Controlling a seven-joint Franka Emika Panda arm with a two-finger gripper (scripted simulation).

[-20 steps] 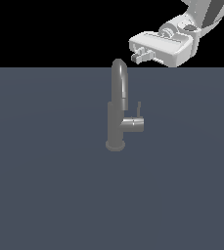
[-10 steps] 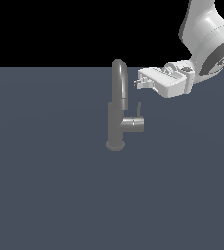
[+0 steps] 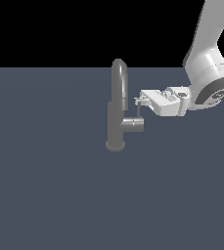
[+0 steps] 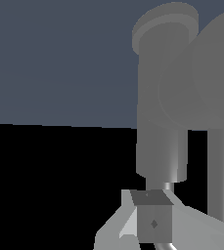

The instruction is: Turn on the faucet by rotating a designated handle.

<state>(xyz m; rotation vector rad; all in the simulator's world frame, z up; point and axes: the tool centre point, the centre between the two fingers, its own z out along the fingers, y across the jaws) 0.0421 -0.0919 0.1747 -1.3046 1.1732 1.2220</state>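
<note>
Our claw (image 3: 139, 101), its opening impossible to judge, sits at the handle (image 3: 139, 109), which rises from the stub at 3 o'clock of the faucet (image 3: 116, 110). We should push sideways steadily, staying near the top of the rod.

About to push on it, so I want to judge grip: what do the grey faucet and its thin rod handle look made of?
The grey arched faucet looks like dull brushed metal: soft vertical highlights, no mirror shine. The thin dark rod handle seems the same matte metal, too small to be sure. The white gripper looks like glossy plastic.
</note>
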